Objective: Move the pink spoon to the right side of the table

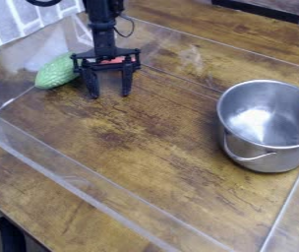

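Fingers (109, 90) point down beside the green oval (56, 72).

- We see a pale, gridded surface (19, 16), brightly lit, far beyond and left of the steel pot (267, 126).
- We notice a dark strip (273, 10) beyond the pot.
- We find light glinting inside it.
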`<state>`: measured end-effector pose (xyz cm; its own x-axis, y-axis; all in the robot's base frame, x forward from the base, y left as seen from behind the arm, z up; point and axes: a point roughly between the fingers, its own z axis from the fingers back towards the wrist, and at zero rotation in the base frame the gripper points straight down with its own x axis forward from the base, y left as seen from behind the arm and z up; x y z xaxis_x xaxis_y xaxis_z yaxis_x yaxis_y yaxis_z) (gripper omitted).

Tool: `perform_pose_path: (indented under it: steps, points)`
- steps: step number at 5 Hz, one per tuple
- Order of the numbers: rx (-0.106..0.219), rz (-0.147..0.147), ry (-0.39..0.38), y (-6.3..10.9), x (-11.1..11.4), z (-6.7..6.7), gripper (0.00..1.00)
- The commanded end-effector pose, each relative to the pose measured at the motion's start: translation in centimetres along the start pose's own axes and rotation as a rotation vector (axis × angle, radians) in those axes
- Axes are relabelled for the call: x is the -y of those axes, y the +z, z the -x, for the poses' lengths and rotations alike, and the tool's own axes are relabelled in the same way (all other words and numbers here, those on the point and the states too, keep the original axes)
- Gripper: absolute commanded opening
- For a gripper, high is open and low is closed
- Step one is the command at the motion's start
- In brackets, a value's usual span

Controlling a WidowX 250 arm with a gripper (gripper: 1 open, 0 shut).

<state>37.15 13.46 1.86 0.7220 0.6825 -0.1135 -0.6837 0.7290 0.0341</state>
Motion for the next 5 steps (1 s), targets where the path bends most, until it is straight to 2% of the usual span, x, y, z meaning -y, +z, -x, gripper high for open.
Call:
perform_pose_path:
  steps: [1,4,5]
  points:
    - [-0.004,-0.027,0.027,-0.17,-0.47,0.19,0.00]
    - [-0.019,-0.043,0.058,-0.20,-0.67,0.16,0.00]
    - [-0.048,0.020,0.054,0.23,-1.22,0.41,1.00]
